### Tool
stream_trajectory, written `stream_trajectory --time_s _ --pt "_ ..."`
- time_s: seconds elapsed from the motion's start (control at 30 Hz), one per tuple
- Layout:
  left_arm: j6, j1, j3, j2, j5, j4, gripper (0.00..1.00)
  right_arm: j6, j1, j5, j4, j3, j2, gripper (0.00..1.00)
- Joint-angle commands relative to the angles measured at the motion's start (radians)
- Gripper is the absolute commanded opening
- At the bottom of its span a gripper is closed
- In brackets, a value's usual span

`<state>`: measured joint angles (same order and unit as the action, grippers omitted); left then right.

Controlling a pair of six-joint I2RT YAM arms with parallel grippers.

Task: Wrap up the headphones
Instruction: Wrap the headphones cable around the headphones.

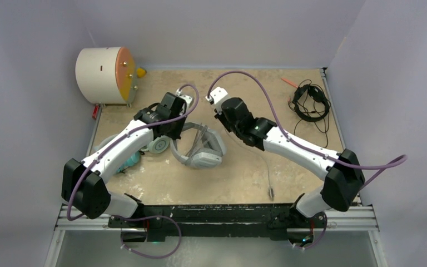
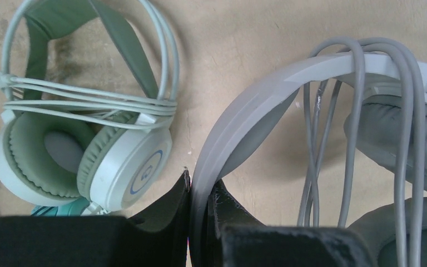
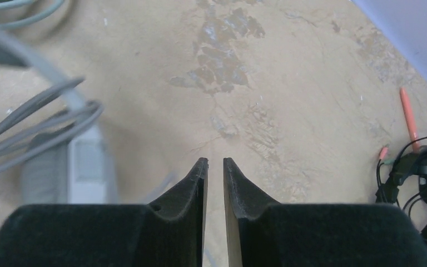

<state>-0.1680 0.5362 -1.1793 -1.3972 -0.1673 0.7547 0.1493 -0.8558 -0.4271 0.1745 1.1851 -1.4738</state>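
Wrapping looks half done on the large white-and-grey headset [image 2: 267, 83]; left of it, the mint-green headset [image 2: 89, 161] lies bound. Your left gripper [image 2: 200, 186] clamps the grey band, cable turns draped over it, while a loose cable tail [image 1: 268, 167] trails toward the table's [image 1: 228, 183] near edge. Your right gripper [image 3: 215, 162] hovers with its jaws a slit apart on nothing, and it must fetch that tail. Room there is fair: the black headset [image 1: 310, 103] sits well right, by the wall.

**Worn tan table, four headsets**

The table [image 1: 244, 178] carries a grey headset [image 1: 203, 147] at its middle, the cord trailing to a plug [image 1: 271, 192] near the front edge. A mint headset [image 2: 83, 161] lies just left, with a teal headset [image 1: 129, 161] beyond. A black headset [image 1: 310, 103] and an orange stick [image 1: 289, 81] sit far right. A drum [image 1: 103, 75] stands at the far-left corner.
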Motion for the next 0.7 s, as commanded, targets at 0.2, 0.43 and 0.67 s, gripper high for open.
stream_trajectory --time_s 0.2,0.43,0.67 --pt "0.020 0.007 -0.031 0.035 0.244 0.013 0.00 -0.073 0.154 0.307 0.071 0.105 -0.103 0.20" --pt "-0.050 -0.007 -0.079 0.008 0.436 0.044 0.00 -0.166 0.224 0.395 0.045 0.008 -0.035 0.20" --pt "-0.105 -0.067 -0.083 0.021 0.677 0.012 0.00 -0.265 0.351 0.466 0.066 -0.109 0.115 0.21"
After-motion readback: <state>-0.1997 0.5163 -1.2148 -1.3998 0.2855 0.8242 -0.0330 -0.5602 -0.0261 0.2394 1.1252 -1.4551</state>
